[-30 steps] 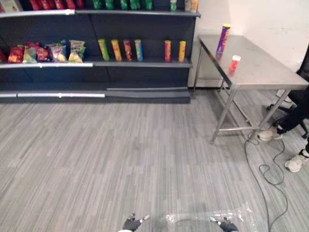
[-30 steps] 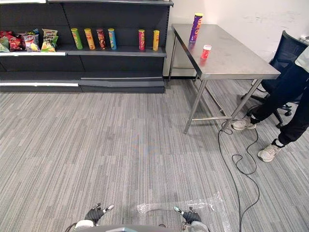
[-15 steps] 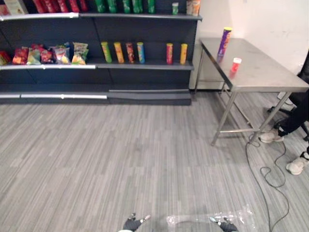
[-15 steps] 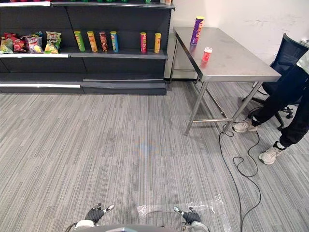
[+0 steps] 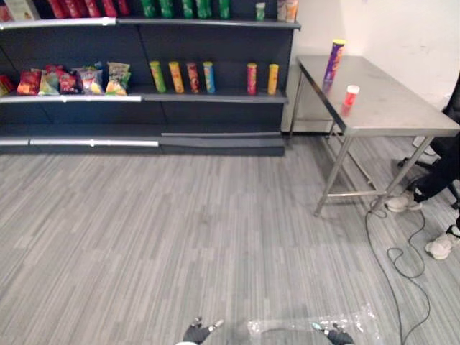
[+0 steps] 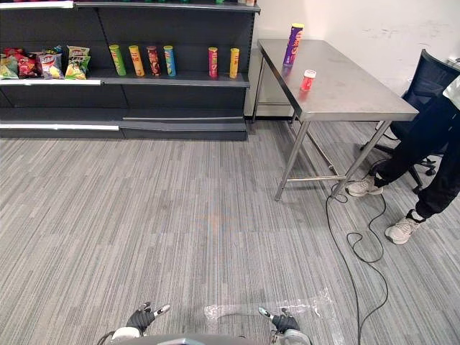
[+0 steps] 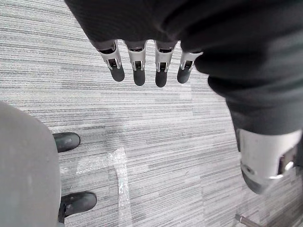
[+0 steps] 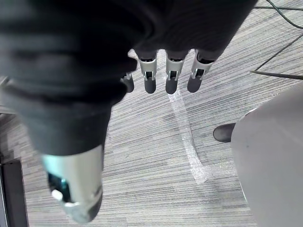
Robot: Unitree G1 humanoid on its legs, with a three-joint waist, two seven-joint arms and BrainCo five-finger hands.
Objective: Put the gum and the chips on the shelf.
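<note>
while left hand (image 7: 137,59) and right hand (image 8: 171,71) hang straight-fingered, empty, one chips can (image 5: 333,59) and one gum tub (image 5: 351,95) top the table (image 5: 392,108).

The left hand (image 6: 141,318) and right hand (image 6: 282,321) hang low over the floor, with a plastic strip (image 6: 237,310) lying just ahead of the right one. Far ahead of the left hand stands the shelf (image 6: 180,97), a row of cans (image 6: 172,61) upright on its middle board and snack bags (image 6: 43,63) further left. Far ahead and to the right of the right hand is the tabletop (image 6: 352,93), beside the shelf's end, carrying the chips can (image 6: 293,44) at the back and the gum tub (image 6: 308,79) nearer, apart; a person's legs (image 6: 417,140) are further right.
</note>
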